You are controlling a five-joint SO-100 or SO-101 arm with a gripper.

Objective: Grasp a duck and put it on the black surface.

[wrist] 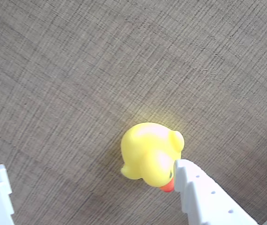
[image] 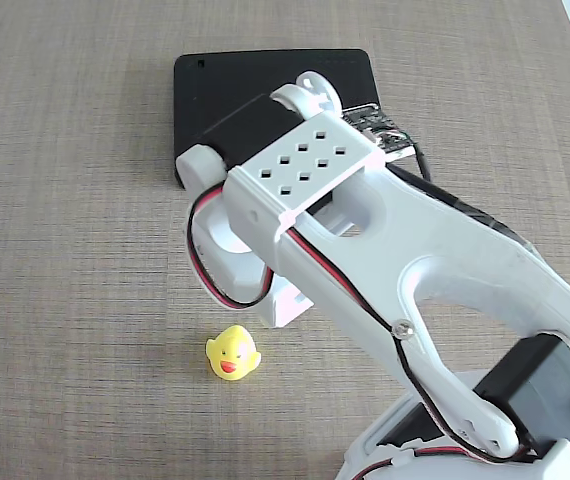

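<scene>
Gripper (wrist: 91, 176) spread wide, pointing down over the duck (wrist: 150, 152), no finger touching it.

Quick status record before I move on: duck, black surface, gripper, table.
duck: on the table, not on the black surface, not lifted
black surface: far side in the fixed view, partly hidden by the arm, nothing seen on it
gripper: open, low over the duck; fingers still clear of it
table: brown woven-look top
</scene>
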